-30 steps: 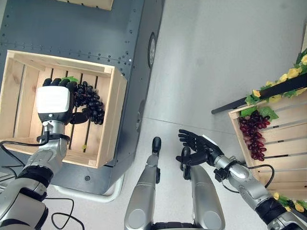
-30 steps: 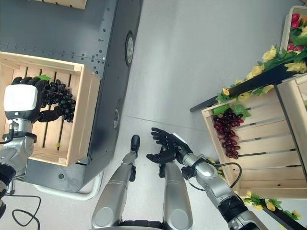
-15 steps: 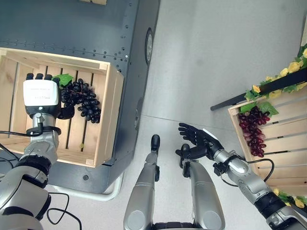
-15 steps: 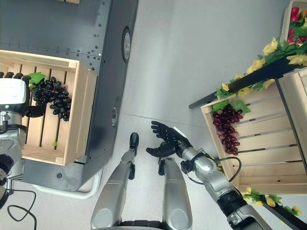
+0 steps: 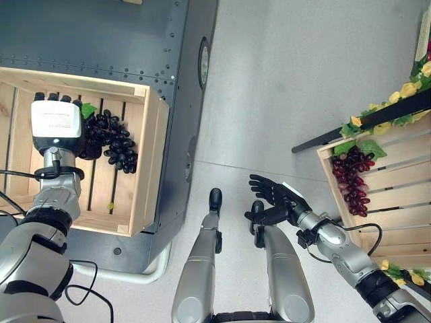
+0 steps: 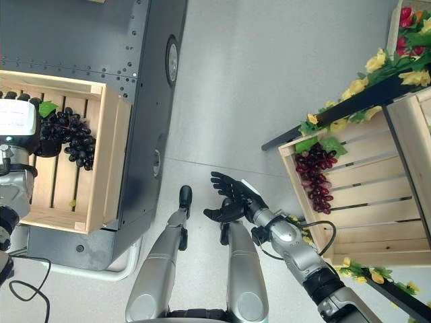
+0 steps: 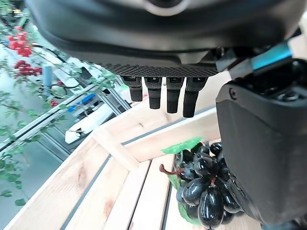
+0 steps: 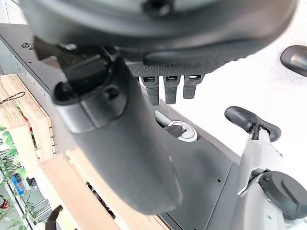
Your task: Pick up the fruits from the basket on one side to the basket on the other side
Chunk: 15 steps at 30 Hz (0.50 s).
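Grey floor separates two wooden crates; dark grapes [image 5: 111, 139] lie in the left crate [image 5: 149, 158], touching the open left hand [image 5: 57, 128] (right hand [image 5: 275, 202], relaxed, hovers well apart).

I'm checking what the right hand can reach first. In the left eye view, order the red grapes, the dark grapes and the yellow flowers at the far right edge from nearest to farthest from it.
From the right hand:
1. Red grapes, in the right crate.
2. Yellow flowers, beyond them, upper right.
3. Dark grapes, in the left crate by the left hand.
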Available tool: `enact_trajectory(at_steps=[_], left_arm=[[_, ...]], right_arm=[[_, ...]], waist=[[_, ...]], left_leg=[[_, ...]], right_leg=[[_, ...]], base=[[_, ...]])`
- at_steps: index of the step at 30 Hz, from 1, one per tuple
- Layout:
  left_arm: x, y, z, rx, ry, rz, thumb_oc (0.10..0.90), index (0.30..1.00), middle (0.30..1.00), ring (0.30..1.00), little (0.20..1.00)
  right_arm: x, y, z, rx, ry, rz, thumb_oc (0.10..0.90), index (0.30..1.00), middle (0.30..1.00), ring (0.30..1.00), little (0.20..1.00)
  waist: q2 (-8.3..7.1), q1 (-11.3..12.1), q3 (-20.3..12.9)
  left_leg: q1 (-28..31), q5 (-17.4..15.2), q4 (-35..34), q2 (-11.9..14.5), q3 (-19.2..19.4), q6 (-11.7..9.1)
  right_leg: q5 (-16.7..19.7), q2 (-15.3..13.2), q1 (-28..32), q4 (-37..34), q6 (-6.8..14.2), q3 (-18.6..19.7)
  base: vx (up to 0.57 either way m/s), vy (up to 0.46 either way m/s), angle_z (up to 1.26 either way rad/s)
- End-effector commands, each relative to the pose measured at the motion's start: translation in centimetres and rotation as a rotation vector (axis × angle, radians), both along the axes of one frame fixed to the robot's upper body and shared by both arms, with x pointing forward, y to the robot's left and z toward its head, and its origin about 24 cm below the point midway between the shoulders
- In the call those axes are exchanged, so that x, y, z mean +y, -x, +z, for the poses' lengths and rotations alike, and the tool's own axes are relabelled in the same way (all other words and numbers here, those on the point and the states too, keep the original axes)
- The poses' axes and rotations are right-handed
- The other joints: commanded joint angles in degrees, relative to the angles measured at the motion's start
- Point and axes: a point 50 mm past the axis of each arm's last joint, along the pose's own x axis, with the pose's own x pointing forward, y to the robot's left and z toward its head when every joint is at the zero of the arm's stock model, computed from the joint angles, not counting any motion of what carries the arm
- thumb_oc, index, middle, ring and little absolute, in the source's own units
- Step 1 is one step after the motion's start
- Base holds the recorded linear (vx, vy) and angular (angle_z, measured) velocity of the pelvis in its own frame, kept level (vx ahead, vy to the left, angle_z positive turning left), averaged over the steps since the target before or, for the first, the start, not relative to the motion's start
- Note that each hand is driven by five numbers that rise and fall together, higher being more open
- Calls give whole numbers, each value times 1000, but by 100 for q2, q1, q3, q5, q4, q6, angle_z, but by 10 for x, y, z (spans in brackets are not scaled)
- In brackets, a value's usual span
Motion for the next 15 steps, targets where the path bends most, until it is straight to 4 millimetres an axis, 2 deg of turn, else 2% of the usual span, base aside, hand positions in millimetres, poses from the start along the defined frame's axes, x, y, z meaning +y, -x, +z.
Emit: enact_trajectory(at_steps=[1, 5, 10, 15], left_arm=[[33, 14, 55, -90, -69, 145, 800, 900, 900, 900, 900], [36, 14, 48, -26, -48, 154, 800, 900, 900, 900, 900], [22, 5, 45, 38, -40, 73, 800, 900, 900, 900, 900], [21, 4, 45, 78, -54, 83, 800, 900, 900, 900, 900]], right_arm=[[12, 5, 25, -135, -87, 31, 800, 900, 900, 900, 900], [8, 5, 24, -138, -68, -10, 800, 900, 900, 900, 900], [-1, 4, 24, -134, -72, -59, 800, 900, 900, 900, 900], [-4, 7, 24, -140, -69, -64, 800, 900, 900, 900, 900]], waist=[[-25, -90, -59], [-30, -107, -59], [-19, -112, -59], [-11, -129, -59]], left_leg=[[52, -958, 671, -323, 565, 207], [55, -957, 650, -326, 601, 225], [5, -1019, 734, -332, 639, 255], [-16, -1002, 695, -347, 666, 291]], right_leg=[[493, 311, 239, -738, 85, 199], [539, 312, 228, -789, 107, 224], [526, 291, 169, -709, 128, 224], [603, 270, 139, -792, 169, 227]], base=[[7, 31, -8], [2, 7, -2], [1, 20, 1], [7, 5, 0]])
